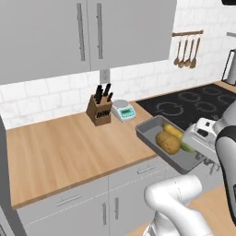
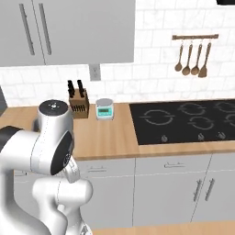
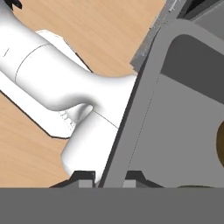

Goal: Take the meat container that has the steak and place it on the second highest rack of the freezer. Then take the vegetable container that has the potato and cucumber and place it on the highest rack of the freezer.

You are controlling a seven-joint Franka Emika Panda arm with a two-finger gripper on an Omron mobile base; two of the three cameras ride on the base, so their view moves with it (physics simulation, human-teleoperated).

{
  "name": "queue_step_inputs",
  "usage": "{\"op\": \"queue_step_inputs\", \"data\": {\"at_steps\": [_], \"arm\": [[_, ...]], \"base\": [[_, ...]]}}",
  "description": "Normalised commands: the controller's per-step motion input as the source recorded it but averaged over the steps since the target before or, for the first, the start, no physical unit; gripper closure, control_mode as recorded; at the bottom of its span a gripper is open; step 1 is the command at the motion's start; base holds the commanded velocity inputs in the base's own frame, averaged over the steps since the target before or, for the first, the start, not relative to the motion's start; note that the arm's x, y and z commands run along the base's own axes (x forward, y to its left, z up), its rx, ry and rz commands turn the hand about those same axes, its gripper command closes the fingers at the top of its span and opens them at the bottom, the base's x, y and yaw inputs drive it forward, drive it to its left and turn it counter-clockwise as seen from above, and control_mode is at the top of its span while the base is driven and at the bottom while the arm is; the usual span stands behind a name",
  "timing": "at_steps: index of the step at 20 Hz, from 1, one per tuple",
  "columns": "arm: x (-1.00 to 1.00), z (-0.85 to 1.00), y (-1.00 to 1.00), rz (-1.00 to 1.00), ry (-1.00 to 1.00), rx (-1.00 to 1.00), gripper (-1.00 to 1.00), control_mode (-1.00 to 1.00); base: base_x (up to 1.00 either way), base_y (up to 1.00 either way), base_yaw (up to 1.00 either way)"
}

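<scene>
My gripper (image 1: 197, 146) is shut on the near rim of the grey vegetable container (image 1: 148, 132). It holds the container in the air, just off the counter's front edge and left of the cooktop. Inside lie the brown potato (image 1: 168, 142) and the yellow-green cucumber (image 1: 174, 132). In the hand view the container's rim (image 3: 131, 113) runs up from between my gripper's (image 3: 109, 177) fingertips. Its grey floor lies to the right, with the potato (image 3: 220, 144) at the edge of the picture. The meat container with the steak and the freezer's racks are out of view.
A wooden counter (image 1: 69, 147) carries a knife block (image 1: 99, 110) and a small kitchen scale (image 1: 123, 111) by the wall. The black cooktop (image 1: 193, 103) lies to the right, with wooden utensils (image 1: 186, 50) hanging above. Grey wall cabinets (image 1: 87, 32) hang overhead, and drawers and doors sit below.
</scene>
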Motion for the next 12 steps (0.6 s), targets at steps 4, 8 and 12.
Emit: {"op": "queue_step_inputs", "data": {"at_steps": [4, 8, 12], "arm": [[0.0, 0.0, 0.0, 0.0, 0.0, 0.0, 1.0, 1.0], [0.0, 0.0, 0.0, 0.0, 0.0, 0.0, 1.0, 1.0], [0.0, 0.0, 0.0, 0.0, 0.0, 0.0, 1.0, 1.0]], "base": [[-0.81, 0.03, 0.0], [-0.82, 0.3, -0.01], [-0.86, 0.61, -0.09]]}}
